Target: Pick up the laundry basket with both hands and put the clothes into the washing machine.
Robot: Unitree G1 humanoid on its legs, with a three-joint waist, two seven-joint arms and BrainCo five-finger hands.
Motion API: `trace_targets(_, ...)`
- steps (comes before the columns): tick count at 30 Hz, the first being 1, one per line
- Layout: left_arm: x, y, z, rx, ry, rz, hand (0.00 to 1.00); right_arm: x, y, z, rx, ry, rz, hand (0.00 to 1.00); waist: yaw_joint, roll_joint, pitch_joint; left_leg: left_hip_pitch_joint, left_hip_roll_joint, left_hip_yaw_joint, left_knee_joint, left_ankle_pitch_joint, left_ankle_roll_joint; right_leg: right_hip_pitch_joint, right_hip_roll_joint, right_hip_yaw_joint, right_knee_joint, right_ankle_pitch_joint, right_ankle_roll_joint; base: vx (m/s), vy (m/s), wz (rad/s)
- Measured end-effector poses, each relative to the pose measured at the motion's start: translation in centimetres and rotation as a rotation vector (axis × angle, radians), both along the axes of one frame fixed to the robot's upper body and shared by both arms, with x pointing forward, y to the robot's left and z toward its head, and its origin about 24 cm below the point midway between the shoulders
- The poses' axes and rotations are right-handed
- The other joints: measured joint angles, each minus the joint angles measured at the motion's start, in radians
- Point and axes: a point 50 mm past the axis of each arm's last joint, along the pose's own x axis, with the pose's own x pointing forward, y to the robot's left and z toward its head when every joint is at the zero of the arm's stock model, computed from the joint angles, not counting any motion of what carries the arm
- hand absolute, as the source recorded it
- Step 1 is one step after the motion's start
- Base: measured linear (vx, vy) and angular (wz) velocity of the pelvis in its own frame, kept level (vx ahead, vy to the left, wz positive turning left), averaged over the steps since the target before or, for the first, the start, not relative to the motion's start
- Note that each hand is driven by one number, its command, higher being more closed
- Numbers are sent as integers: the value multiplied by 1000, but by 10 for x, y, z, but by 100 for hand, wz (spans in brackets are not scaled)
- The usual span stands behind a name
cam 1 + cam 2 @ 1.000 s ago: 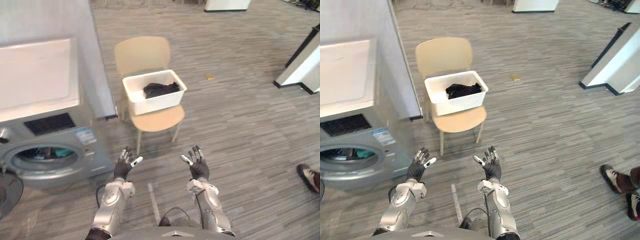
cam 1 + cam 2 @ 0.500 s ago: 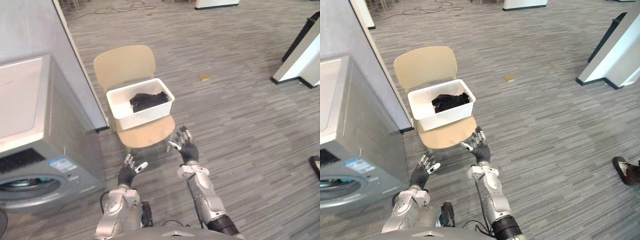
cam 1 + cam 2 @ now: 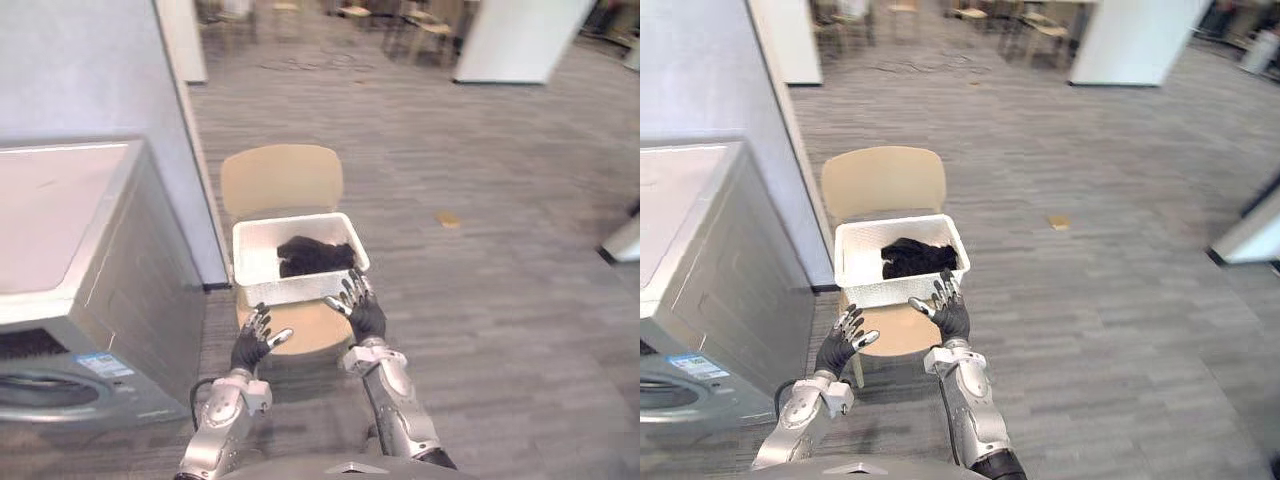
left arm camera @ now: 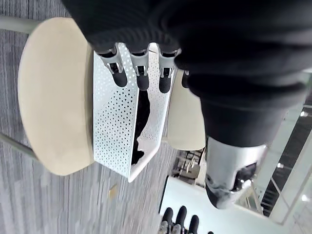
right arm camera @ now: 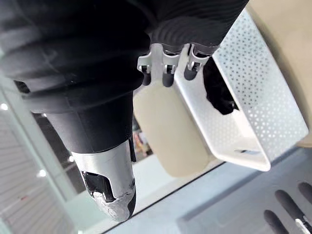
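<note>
- The right hand (image 3: pixel 362 310) is being held wide open, fingers straight and fanned, thumb apart; nothing is being gripped.
- It is being held at the near right corner of the laundry basket (image 3: pixel 290 292). Contact with the wall cannot be told; in the right wrist view its fingertips (image 5: pixel 165 77) are pointing at that corner.
- The left hand (image 3: pixel 255 340) is likewise being held spread and empty. It is sitting lower and further back, by the front left edge of the seat, apart from the basket.
- In the left wrist view the fingers (image 4: pixel 141 75) are being aimed along the basket's perforated side.
- The basket is being carried upright on the seat of a beige chair (image 3: pixel 282 180), with the dark clothes (image 3: pixel 315 255) lying bundled inside it.
- The washing machine (image 3: pixel 70 250) is standing to the robot's left, near the chair. Whether its door is open cannot be told.
- Step judged: pre-grasp approach. The basket is not yet being held or lifted.
- Next move, judged: the left hand is needing to be brought level with the right, both hands set on opposite sides, and fingers curled under the rim.
- The lift is then needing to be kept level so the clothes are not tipped out before the turn to the machine.
</note>
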Motion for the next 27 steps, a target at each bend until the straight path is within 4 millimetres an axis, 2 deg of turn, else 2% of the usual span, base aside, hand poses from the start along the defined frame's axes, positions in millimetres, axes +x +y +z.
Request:
trace_targets(1,-7,-4,-8,-12,44,7,0,2,-4,1,-14,-9,-2,0,10,27,-9,-10,59,-60,39,-33,-45,15,46,-54,38,-22,38,220,-633,89)
trace_targets(3,-14,-5,-12,-22,68,13,0,3,-9,5,-25,-28,-12,0,10,82,-19,-33,131,-116,38,-39,-79,19,106,-128,49,-51,-2,159,-463,82)
trace_targets(4,-16,-8,-13,-39,78,23,0,5,-15,7,-36,-37,-26,0,11,107,-23,-47,179,-145,22,-10,-98,22,142,-180,47,-71,-27,156,-401,104)
trace_targets(5,-16,-10,-13,-57,81,33,0,6,-22,7,-45,-38,-49,0,9,114,-20,-80,212,-130,53,43,-85,36,162,-232,37,-74,-61,156,-411,99)
trace_targets(6,-15,-10,-13,-71,81,40,0,7,-24,7,-53,-38,-57,0,10,116,-18,-97,226,-116,76,68,-60,52,170,-255,28,-74,-70,156,-404,93)
trace_targets(8,-16,-9,-14,-96,87,46,0,8,-34,9,-101,-44,-100,0,18,110,-2,-129,305,13,147,137,33,141,204,-343,-33,-63,-110,129,-431,82)
trace_targets(9,-16,-9,-13,-96,86,44,0,9,-38,10,-115,-51,-116,0,17,110,0,-134,326,49,167,146,51,166,212,-366,-58,-61,-117,86,-329,93)
trace_targets(10,-16,-10,-13,-102,82,37,0,10,-48,16,-143,-72,-159,0,18,98,9,-149,357,123,217,145,73,205,220,-407,-93,-57,-129,47,-159,74)
trace_targets(12,-15,-11,-11,-112,71,22,0,16,-64,25,-214,-107,-217,0,19,107,10,-162,353,212,253,139,69,246,219,-449,-130,-52,-134,46,-96,80)
trace_targets(14,-12,-9,-6,-115,48,27,0,21,-79,31,-292,-122,-282,0,23,115,5,-161,339,249,195,130,52,247,210,-488,-138,-51,-132,29,-2,73)
trace_targets(15,-10,-9,-4,-115,36,28,0,24,-88,36,-328,-132,-313,0,29,115,5,-154,308,248,125,129,39,239,197,-507,-144,-44,-123,16,57,68)
trace_targets(16,-9,-9,-2,-118,29,27,0,29,-98,41,-372,-138,-356,0,33,115,5,-146,273,249,48,151,-3,227,178,-524,-148,-36,-112,13,77,63)
trace_targets(18,-9,-10,-3,-117,31,26,0,39,-111,43,-415,-113,-417,0,44,115,7,-130,229,252,-35,186,-47,222,153,-539,-176,-15,-94,-12,149,44)
trace_targets(22,-8,-4,-4,-99,38,33,0,62,-114,50,-422,-86,-474,0,75,96,19,-122,177,266,-91,211,-37,234,125,-537,-261,46,-66,-15,124,11)
trace_targets(24,-9,-4,-4,-100,45,30,0,63,-119,48,-421,-72,-489,0,91,90,23,-110,161,279,-91,201,-22,237,107,-526,-257,44,-56,-20,141,-10)
trace_targets(25,-10,-4,-5,-98,52,30,0,61,-123,45,-421,-52,-505,0,90,77,31,-102,142,281,-84,181,2,229,77,-520,-205,-2,-33,-21,172,-7)
trace_targets(26,-10,-5,-5,-96,53,22,0,61,-127,43,-420,-44,-515,0,86,75,32,-93,131,284,-78,166,11,214,54,-516,-155,-32,-24,10,191,6)
trace_targets(27,-12,-8,-6,-94,56,-1,0,57,-133,40,-426,-26,-535,0,74,63,33,-71,101,284,-77,137,14,190,2,-511,-45,-86,-5,31,151,12)
